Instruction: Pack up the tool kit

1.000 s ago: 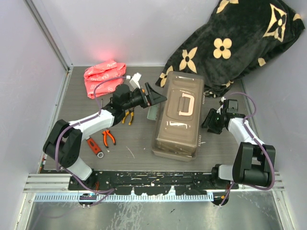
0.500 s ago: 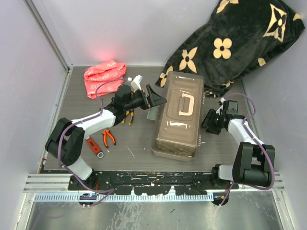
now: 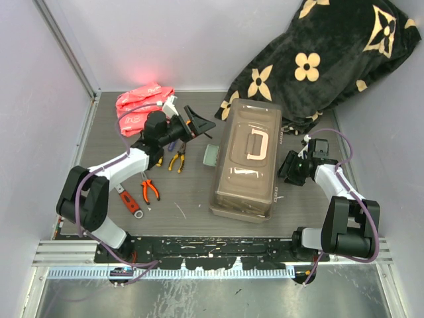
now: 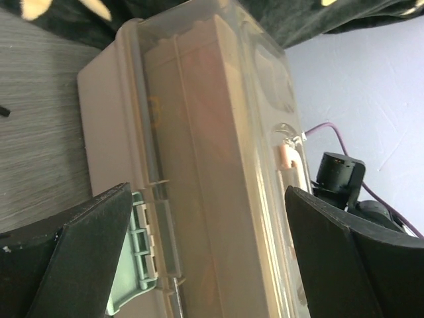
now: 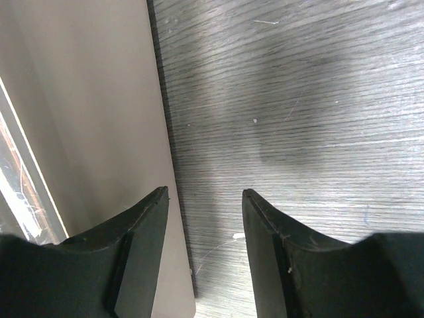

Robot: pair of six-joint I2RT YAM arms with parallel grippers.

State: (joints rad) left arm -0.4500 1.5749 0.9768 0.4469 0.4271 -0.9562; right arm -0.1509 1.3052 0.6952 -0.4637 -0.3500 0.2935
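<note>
- The grey wood-grain table (image 3: 192,199) carries everything.
- A black blanket (image 3: 331,53) is heaped at the far right corner. It is printed with tan four-petal flowers and pointed star motifs and shows no legible lettering.
- The brown translucent toolbox (image 3: 248,159) lies lid-closed at the table's middle right, its far end touching the blanket. The beige handle (image 3: 256,146) lies flat on the lid. Small dark print along its right rim is too small to read.
- The left gripper (image 3: 199,124) hovers by the toolbox's far left corner with its jaws spread wide and nothing between them. In the left wrist view, the left gripper (image 4: 207,192) frames the box's long side.
- The right gripper (image 3: 290,165) sits low, just beside the toolbox's right wall. Its jaws are partly apart and grip nothing. The right wrist view shows the toolbox's wall edge and bare table between the fingers (image 5: 142,225).
- A crumpled red bag (image 3: 140,106) lies at the far left. Its pale markings are unreadable.
- A pale green latch (image 3: 211,156) stands out from the toolbox's left side.
- Yellow-handled pliers (image 3: 177,160) lie left of the latch.
- Orange pliers (image 3: 150,190) lie nearer the arm bases.
- A red wrench (image 3: 130,202) lies just beside the orange pliers.
</note>
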